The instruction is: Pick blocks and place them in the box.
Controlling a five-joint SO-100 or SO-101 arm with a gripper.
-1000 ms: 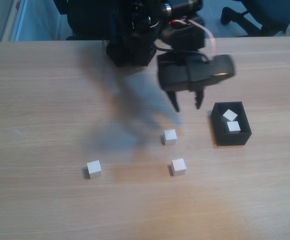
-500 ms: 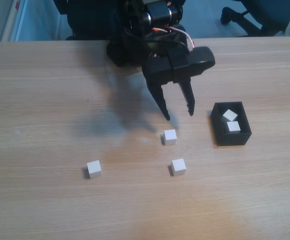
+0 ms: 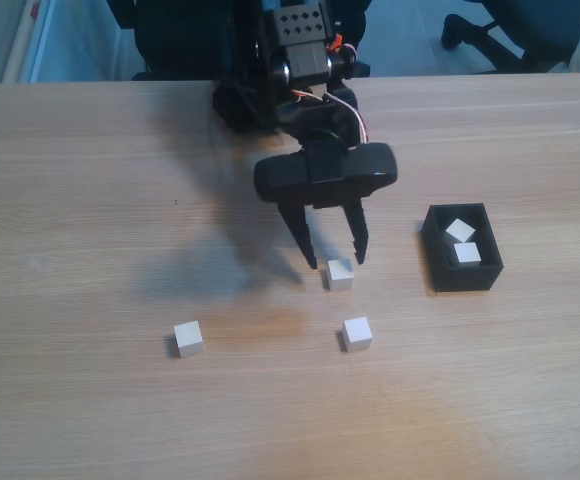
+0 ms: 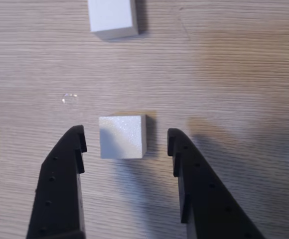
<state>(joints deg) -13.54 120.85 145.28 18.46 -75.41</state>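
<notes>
My black gripper [image 3: 334, 262] hangs open just over a pale block [image 3: 340, 273] near the table's middle. In the wrist view that block [image 4: 122, 136] lies between the two spread fingers of the gripper [image 4: 124, 140], touching neither. Another block [image 3: 356, 333] rests nearer the front, seen in the wrist view at the top edge [image 4: 112, 18]. A third loose block [image 3: 188, 338] sits at the front left. The black box [image 3: 448, 270] stands at the right with two blocks [image 3: 461, 231] [image 3: 467, 254] inside it.
The arm's black base [image 3: 260, 95] stands at the back of the wooden table [image 3: 90, 200]. An office chair's base [image 3: 490, 30] shows beyond the far edge at the upper right.
The gripper has swung left from beside the box and come down, ending open around the middle block. No block has moved.
</notes>
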